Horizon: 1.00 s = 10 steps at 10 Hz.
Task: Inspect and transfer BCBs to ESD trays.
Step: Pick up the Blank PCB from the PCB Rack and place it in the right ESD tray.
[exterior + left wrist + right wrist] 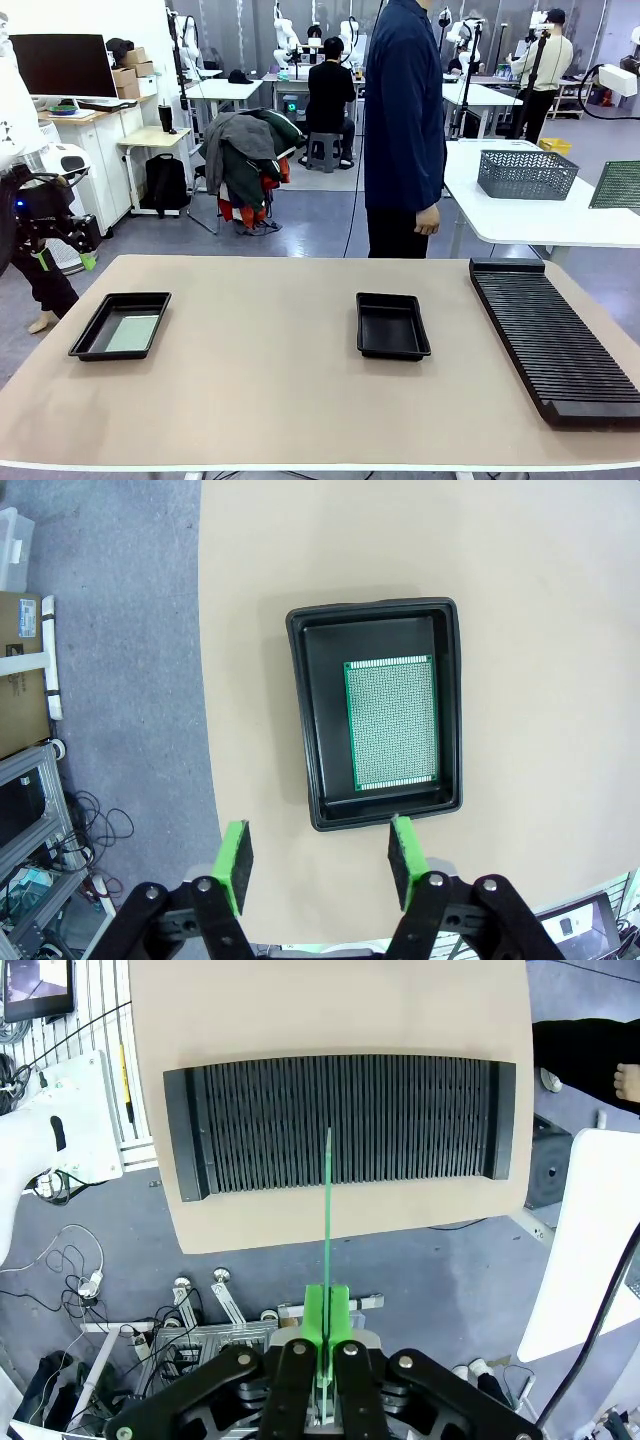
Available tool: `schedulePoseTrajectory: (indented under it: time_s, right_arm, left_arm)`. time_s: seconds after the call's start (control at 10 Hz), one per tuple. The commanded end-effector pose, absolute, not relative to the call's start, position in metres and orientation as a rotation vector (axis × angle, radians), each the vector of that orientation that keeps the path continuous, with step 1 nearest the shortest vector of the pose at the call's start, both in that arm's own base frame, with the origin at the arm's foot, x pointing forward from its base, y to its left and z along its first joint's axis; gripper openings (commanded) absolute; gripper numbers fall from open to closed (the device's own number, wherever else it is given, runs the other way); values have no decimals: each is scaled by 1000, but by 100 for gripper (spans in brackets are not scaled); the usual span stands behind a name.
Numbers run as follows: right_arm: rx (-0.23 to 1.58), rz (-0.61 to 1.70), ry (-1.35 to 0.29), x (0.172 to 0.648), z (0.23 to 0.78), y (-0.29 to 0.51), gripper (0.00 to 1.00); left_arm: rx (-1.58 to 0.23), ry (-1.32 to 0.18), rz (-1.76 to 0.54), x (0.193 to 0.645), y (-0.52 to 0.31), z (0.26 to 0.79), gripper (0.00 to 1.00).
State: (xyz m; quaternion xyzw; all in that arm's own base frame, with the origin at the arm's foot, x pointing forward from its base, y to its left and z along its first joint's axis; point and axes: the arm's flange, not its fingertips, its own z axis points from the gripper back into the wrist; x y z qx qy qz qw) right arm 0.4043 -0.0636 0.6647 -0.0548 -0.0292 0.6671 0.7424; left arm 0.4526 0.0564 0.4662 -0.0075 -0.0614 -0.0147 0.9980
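One black ESD tray (95,343) sits at the table's left with a green BCB (133,333) lying flat in it. In the left wrist view that tray (300,720) and its board (391,723) lie below my left gripper (319,850), which hangs open and holds nothing, well above them. It shows at the left edge of the front view (62,255). A second ESD tray (392,348) rests empty mid-table. My right gripper (327,1322) is shut on another BCB (328,1210), seen edge-on high above the rack. This board also shows at the front view's right edge (616,185).
A long black ribbed rack (555,340) lies along the table's right side, with all visible slots (340,1120) bare. A person (405,120) stands at the far edge, one hand (428,222) hanging down. A white table behind holds a grey basket (526,173).
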Motion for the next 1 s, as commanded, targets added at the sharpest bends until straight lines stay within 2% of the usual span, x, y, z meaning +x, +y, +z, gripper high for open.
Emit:
schedulePoseTrajectory:
  time_s: [0.0, 0.4, 0.6, 0.9]
  right_arm:
    - [-13, 1321, -105, 412, 660, -58, 3]
    - [365, 791, -188, 414, 619, -33, 3]
    - [473, 494, -161, 417, 583, -15, 3]
    - [626, 255, -170, 424, 515, 17, 3]
  left_arm:
    - [-13, -128, -29, 451, 56, 464, 73]
    - [-13, -128, -29, 451, 56, 464, 73]
    - [-13, -128, -29, 451, 56, 464, 73]
    - [-13, -128, -29, 451, 56, 464, 73]
